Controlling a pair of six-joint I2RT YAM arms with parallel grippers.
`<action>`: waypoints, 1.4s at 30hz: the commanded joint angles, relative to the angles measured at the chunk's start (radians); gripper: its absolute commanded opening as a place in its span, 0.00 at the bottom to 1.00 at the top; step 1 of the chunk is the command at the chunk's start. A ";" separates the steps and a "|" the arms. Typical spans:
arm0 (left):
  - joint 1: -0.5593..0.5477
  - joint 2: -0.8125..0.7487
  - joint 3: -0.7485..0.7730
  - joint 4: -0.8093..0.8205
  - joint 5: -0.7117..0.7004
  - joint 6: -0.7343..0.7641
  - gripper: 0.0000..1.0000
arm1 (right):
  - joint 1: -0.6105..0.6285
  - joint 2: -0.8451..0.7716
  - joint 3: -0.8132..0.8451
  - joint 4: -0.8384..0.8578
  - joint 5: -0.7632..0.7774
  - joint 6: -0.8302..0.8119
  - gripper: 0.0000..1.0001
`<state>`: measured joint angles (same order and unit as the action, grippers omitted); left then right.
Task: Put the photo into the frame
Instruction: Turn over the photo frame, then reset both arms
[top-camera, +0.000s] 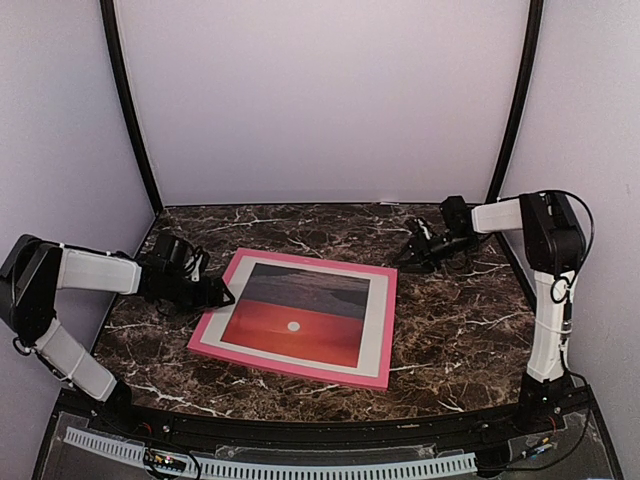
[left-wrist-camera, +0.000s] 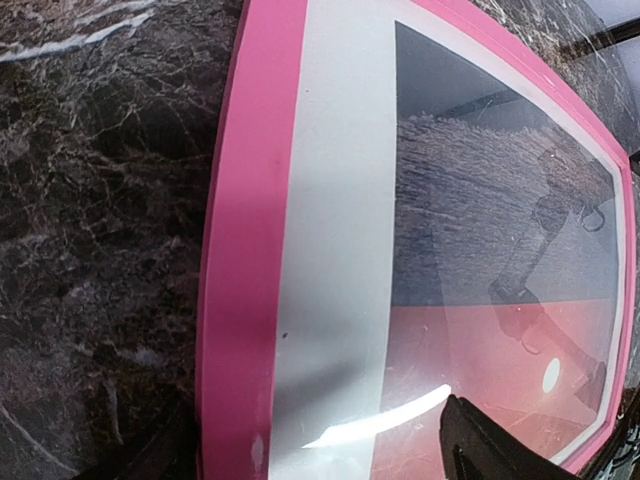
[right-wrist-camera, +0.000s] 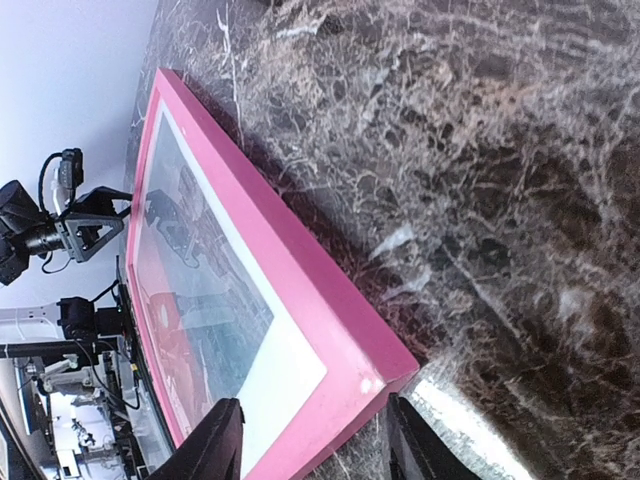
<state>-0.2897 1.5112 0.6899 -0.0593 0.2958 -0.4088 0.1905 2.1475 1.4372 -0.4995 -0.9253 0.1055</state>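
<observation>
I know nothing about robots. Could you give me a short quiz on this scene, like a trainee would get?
1. True or false: the photo already sits inside the frame, which lies flat on the table.
2. What colour is the frame's outer face? A: blue. B: pink. C: green.
3. Short answer: which part of the frame is the right gripper closest to?

Key
1. True: the sunset print shows behind the glass, with a white border around it.
2. B.
3. Its far right corner, which lies between the open fingers in the right wrist view.
</observation>
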 joint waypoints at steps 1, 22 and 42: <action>-0.003 -0.020 -0.041 0.031 0.051 -0.018 0.85 | -0.011 0.007 0.047 0.007 0.073 0.034 0.49; -0.167 -0.416 -0.069 -0.133 -0.083 -0.043 0.89 | -0.014 -0.451 -0.176 0.044 0.617 0.070 0.98; -0.126 -0.641 0.190 -0.265 -0.535 0.226 0.99 | 0.007 -1.011 -0.412 0.062 0.833 0.054 0.99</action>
<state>-0.4400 0.8680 0.8413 -0.2943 -0.1810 -0.2573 0.1947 1.1748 1.0462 -0.4591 -0.1276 0.1692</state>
